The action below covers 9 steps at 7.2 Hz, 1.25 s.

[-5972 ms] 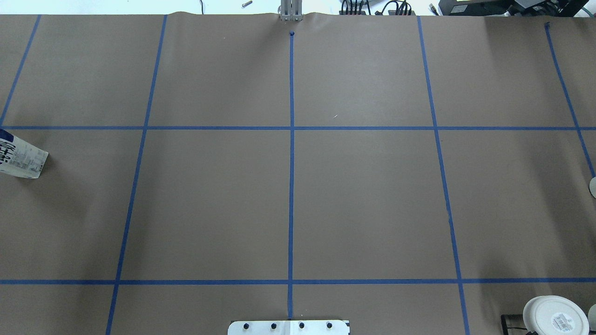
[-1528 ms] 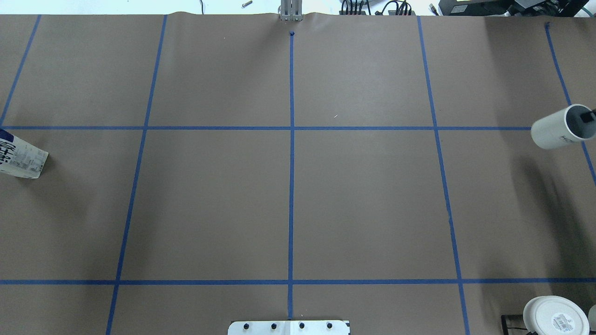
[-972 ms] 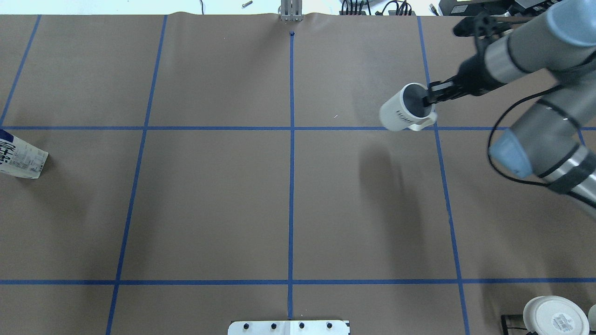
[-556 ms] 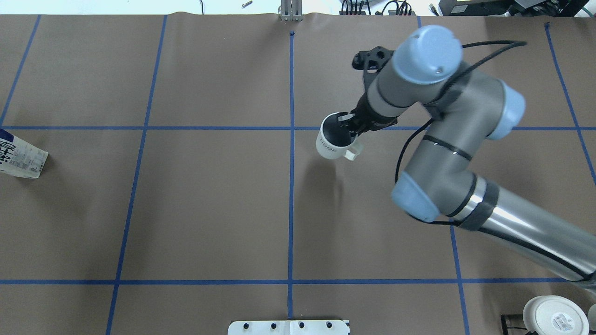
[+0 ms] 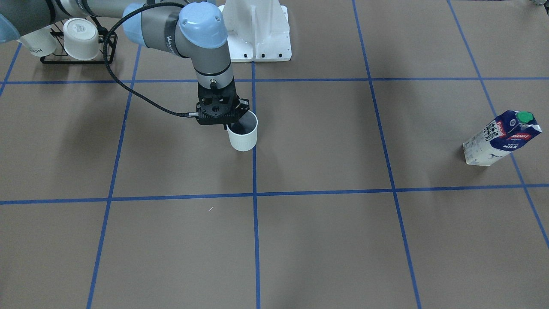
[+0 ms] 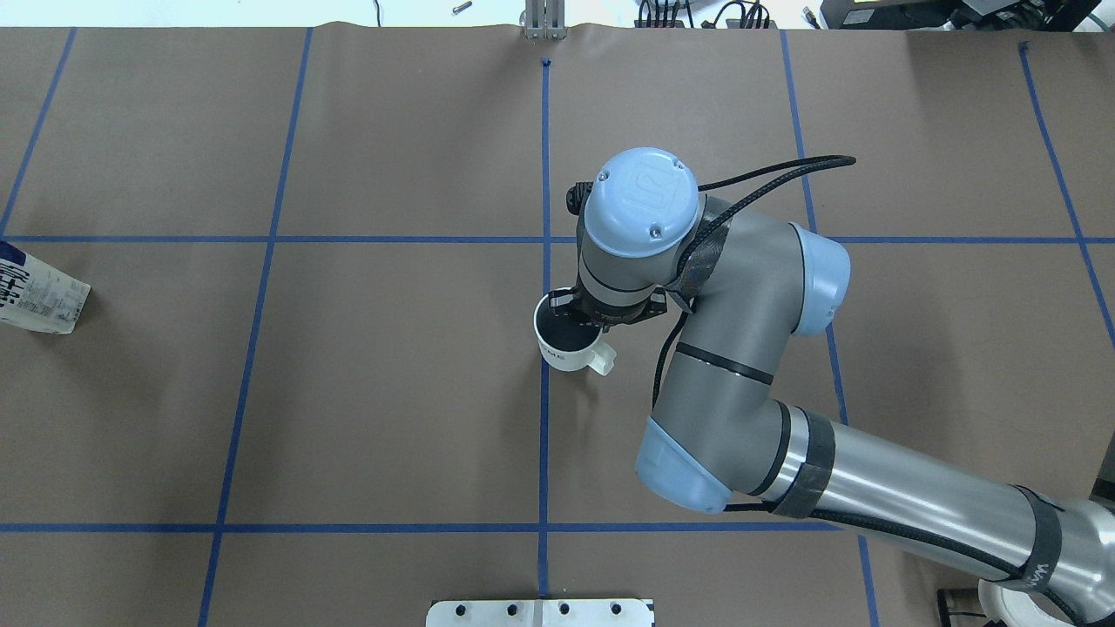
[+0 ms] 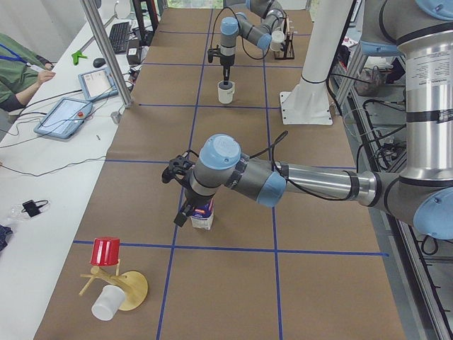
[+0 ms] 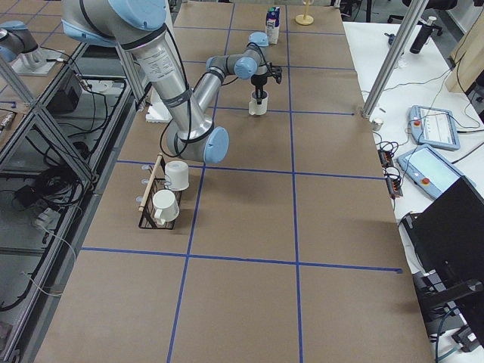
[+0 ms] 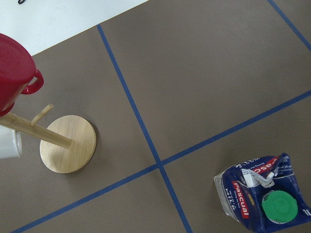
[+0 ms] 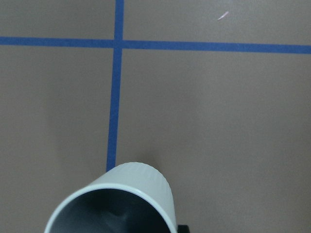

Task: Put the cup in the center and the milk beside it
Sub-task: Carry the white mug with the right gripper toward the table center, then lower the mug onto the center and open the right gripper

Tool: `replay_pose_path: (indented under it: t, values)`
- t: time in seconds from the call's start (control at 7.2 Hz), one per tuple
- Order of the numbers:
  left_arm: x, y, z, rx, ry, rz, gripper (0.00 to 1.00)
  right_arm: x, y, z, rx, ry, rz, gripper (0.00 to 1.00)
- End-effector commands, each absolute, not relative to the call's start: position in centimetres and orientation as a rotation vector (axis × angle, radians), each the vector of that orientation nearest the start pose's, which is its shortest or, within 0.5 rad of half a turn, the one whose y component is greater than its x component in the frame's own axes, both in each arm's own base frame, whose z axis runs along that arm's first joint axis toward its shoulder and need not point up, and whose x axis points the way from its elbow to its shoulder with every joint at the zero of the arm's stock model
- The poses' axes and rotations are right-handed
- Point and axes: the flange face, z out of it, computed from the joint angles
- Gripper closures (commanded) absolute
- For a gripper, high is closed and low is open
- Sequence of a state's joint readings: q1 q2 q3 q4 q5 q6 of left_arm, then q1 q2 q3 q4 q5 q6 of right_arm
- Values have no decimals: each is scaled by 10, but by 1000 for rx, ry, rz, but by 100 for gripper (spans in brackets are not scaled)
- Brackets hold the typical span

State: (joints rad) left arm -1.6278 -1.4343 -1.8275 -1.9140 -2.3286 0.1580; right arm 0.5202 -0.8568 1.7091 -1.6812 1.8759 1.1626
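Your right hand (image 6: 575,306) pinches the cup (image 6: 562,350) by its rim, one finger inside. The cup is upright over the tape line at the center (image 6: 544,409) of the bench (image 6: 392,392). The overhead view shows its handle (image 6: 603,362) at 4 o'clock; the front-facing view hides it. The milk (image 6: 39,294) stands well apart at 9 o'clock. Only the exterior left view shows your left hand (image 7: 182,214), by the carton; whether it is spread or pressed together, you cannot tell.

One milk carton (image 5: 499,139), one white mug (image 5: 243,138), three other white cups (image 5: 81,38) (image 5: 38,45) (image 7: 106,303), one red cup (image 7: 106,251)
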Motion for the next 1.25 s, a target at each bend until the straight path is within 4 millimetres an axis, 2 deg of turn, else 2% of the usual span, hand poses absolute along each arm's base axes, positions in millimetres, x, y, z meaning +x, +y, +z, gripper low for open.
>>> replay_pose_path:
  t: [0.0,0.14,0.28,0.42,0.56,0.83,0.97,1.11]
  values:
    - [-90,-449,557,519,694,270,1,-544,-415,204,62,-763,-15,100]
    - [-90,-449,557,519,694,270,1,-544,-415,204,70,-760,-13,100]
    - [-90,-449,556,520,693,271,1,-544,-416,203,73,-763,-14,80]
    - [-90,-449,556,520,693,271,1,-543,-416,200,81,-770,-13,44]
    - [-90,-449,556,520,693,271,1,-536,-421,188,118,-781,1,2]
    - [-90,-449,558,516,694,269,1,-486,-439,154,187,-853,29,0]
    - [-90,-449,559,515,696,270,1,-459,-462,151,186,-868,57,0]
    - [-90,-450,554,526,695,278,1,-416,-498,156,187,-882,36,0]
